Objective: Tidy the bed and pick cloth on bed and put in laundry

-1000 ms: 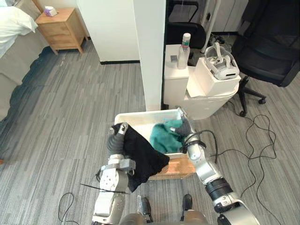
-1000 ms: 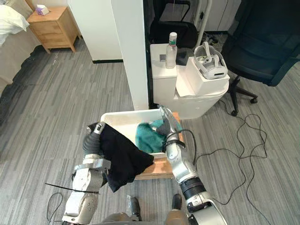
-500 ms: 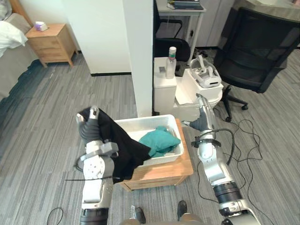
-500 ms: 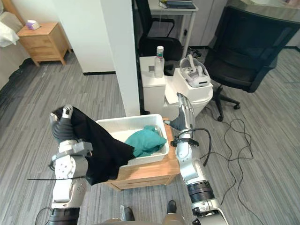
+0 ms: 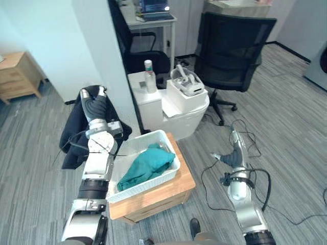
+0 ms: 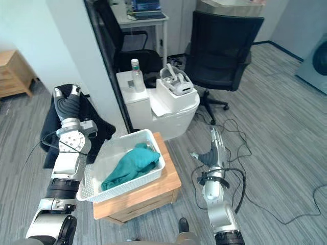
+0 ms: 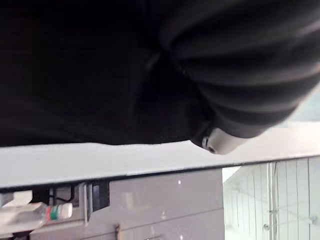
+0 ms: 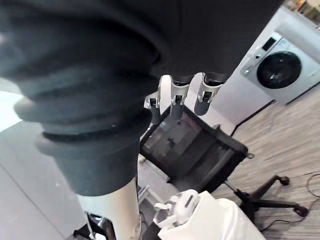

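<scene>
Two cloths matter here: a teal cloth (image 5: 145,166) already lying in the white basket (image 5: 130,153), and a black cloth (image 5: 74,135) that hangs off the robot's raised left hand (image 5: 95,109). The black one is draped over and behind that hand and falls down the outer side of the arm, beside the basket, not above it. Whether the hand grips it or only carries it draped I cannot tell, because the cloth covers it, in the wrist view as well. Held that high, the cloth looks meant to clear the basket's rim before it goes in.

On the other side, the right hand (image 5: 233,151) is held well out from the basket above the floor, with straight fingers, thumb spread, and nothing in it. My guess is that it is being kept out of the way.

Beneath the basket is a low wooden stand (image 5: 173,186). The teal cloth takes up the basket's middle and right, so the bare part nearest the left arm seems the natural place to drop the black one. Close behind the raised hand is a white pillar (image 5: 99,46), which leaves little room on that side. Beyond the basket a white cabinet (image 5: 153,109) carries a bottle (image 5: 149,76) and a headset (image 5: 185,84), with a black office chair (image 5: 230,51) behind.
</scene>
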`<state>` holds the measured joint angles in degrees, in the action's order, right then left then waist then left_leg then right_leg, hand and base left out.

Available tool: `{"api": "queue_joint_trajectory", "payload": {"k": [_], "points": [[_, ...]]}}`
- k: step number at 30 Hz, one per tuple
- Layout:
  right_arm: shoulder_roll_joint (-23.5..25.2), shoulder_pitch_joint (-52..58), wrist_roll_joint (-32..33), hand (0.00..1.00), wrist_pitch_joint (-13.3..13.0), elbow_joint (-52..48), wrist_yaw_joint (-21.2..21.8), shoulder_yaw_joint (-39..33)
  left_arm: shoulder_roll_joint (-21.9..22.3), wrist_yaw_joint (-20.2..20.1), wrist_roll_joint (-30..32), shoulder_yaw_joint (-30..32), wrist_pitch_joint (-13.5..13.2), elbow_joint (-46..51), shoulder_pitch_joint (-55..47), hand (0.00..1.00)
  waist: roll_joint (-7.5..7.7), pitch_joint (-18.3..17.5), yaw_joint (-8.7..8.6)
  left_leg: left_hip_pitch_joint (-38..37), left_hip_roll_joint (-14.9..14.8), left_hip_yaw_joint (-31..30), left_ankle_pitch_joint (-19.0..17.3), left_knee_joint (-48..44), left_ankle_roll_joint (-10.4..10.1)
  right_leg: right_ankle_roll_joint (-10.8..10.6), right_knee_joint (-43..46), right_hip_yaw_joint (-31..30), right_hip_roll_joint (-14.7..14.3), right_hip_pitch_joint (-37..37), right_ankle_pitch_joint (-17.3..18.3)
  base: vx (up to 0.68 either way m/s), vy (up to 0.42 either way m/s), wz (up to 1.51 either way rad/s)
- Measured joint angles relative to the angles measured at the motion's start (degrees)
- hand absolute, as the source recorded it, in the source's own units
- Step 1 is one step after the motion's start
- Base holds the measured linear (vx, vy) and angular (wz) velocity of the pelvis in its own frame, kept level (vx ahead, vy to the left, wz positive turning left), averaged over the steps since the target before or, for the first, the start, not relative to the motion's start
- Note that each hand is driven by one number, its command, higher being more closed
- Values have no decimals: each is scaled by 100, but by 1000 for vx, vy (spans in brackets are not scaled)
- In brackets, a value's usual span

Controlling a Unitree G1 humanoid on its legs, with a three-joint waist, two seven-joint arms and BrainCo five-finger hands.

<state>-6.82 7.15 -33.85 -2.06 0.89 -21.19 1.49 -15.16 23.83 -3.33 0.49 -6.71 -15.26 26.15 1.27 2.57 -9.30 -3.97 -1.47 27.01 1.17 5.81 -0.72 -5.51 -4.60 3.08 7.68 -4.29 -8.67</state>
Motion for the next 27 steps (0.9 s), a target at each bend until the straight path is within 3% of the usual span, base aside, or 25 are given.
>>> {"api": "queue_joint_trajectory", "payload": {"k": [5, 11, 13, 18, 21, 25, 27], "points": [[17, 69, -3, 0, -49, 0, -1, 183, 350, -41, 189, -282, 120, -307, -234, 100, -1, 1, -105, 26, 19, 65, -10, -3, -7, -1, -68, -80, 10, -22, -48, 6, -18, -5], [147, 245, -6, 0, -88, 19, -5, 204, 954, -389, 126, -778, 115, 62, -1430, 100, -18, 3, -111, 18, 25, 134, -34, 1, -18, -18, -67, -136, -16, -51, -51, -13, -27, -7], [197, 247, -7, 0, -88, 67, -11, 263, 1103, -455, -47, -883, 89, 289, -1683, 100, -52, -4, -94, 18, 25, 131, -33, 3, -17, -32, -62, -129, -45, -50, -41, -35, -35, 1], [206, 326, -24, 0, -134, 314, -34, 512, 1398, -659, -688, -1409, -170, 600, -2048, 100, -297, -149, -80, 15, 12, -14, -34, 7, -22, -111, -41, 6, 15, 19, 49, -22, -24, 13], [205, 383, -21, 0, -134, 561, -42, 635, 1415, -765, -923, -1899, -264, 588, -2179, 100, -302, -158, -51, 36, -4, -45, -47, 8, -54, -92, -34, 35, 16, 25, 63, -21, -18, 13], [224, 383, 7, 0, -134, 887, -124, 877, 1555, -888, -943, -2329, -253, -176, -2271, 100, -244, -177, -55, 61, 0, -41, -48, 9, -56, -83, -33, 24, 23, -7, 83, -15, -16, 0], [318, 417, 21, 0, -132, 976, -128, 1001, 1638, -886, -698, -2355, -116, -849, -2260, 100, -183, -190, -78, 68, 1, -29, -47, 9, -58, -79, -34, 13, 19, -25, 79, -14, -25, -4]]}}
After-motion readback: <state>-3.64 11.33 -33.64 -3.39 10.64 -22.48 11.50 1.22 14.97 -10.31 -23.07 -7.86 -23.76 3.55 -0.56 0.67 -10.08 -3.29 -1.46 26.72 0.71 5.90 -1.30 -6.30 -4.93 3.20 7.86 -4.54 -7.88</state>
